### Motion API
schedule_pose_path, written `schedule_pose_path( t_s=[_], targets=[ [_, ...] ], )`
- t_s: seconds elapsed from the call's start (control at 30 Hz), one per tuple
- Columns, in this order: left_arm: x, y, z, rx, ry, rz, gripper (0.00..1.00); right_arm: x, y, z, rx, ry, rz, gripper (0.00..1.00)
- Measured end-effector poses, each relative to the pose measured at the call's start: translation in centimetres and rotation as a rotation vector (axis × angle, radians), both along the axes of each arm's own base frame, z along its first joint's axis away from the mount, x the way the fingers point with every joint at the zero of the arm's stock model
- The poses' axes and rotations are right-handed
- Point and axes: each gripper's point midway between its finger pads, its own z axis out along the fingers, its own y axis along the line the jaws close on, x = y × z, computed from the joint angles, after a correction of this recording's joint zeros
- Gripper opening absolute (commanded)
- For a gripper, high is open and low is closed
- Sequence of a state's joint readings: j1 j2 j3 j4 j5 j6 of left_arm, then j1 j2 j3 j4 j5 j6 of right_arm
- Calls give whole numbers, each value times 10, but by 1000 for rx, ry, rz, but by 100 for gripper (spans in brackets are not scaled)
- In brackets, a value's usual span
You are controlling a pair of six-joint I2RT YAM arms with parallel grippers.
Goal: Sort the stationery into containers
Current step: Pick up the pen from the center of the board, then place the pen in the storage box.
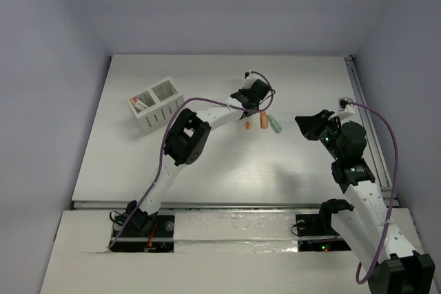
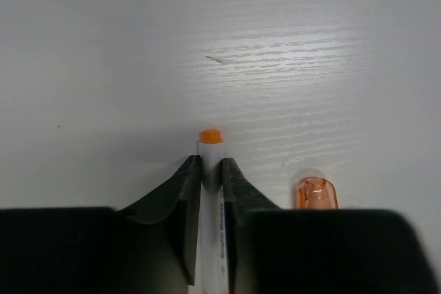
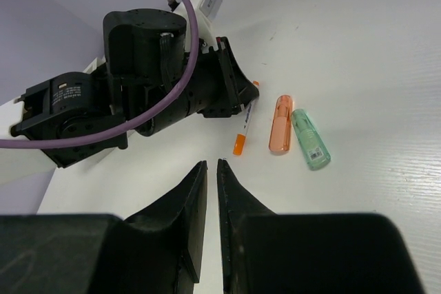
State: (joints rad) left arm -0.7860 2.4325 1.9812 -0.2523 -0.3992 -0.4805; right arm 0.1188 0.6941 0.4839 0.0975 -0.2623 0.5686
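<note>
My left gripper (image 2: pixel 211 170) is shut on a thin white pen with orange ends (image 2: pixel 210 144), low over the table right of centre. In the right wrist view the pen (image 3: pixel 242 132) slants down from the left gripper (image 3: pixel 231 91), its lower orange end on or near the table. A stubby orange marker (image 3: pixel 280 124) and a mint-green marker (image 3: pixel 310 138) lie just right of it. The white two-compartment organiser (image 1: pixel 156 104) stands far left with a pen in its left compartment. My right gripper (image 3: pixel 212 170) is shut and empty, held above the table.
A small white camera sits on the right arm's wrist. The left arm (image 1: pixel 186 135) stretches diagonally across the middle of the table. Walls close in the back and both sides.
</note>
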Motion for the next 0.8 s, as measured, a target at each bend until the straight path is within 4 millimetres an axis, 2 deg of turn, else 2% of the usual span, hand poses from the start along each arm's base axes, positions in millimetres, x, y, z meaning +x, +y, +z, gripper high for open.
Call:
schedule_pose_path(
  t_s=[0.27,0.37,0.43,0.5,0.53,0.57,0.6,0.63,0.67,0.73,0.8],
  targets=[
    [-1,14,2,44,-31,12,0,0,0,0,0,0,0,17],
    [-19,39,9,99,-23,10,0,0,0,0,0,0,0,17],
    [-27,57,29,116,-44,17,0,0,0,0,0,0,0,17],
    [-28,75,67,98,-95,43,0,0,0,0,0,0,0,17],
    [-26,87,92,74,-135,64,0,0,0,0,0,-1,0,17],
    [-20,109,134,32,-206,112,0,0,0,0,0,-1,0,17],
    [-17,121,151,15,-237,141,0,0,0,0,1,-1,0,17],
    [-12,140,181,-28,-296,185,0,0,0,1,1,-2,0,17],
    [-8,168,212,-65,-359,246,0,-1,0,1,1,-5,0,17],
    [-5,234,263,-113,-479,390,0,-1,0,3,2,-11,1,17],
    [-10,304,296,-126,-583,548,0,-2,0,4,3,-15,4,17]
  ],
)
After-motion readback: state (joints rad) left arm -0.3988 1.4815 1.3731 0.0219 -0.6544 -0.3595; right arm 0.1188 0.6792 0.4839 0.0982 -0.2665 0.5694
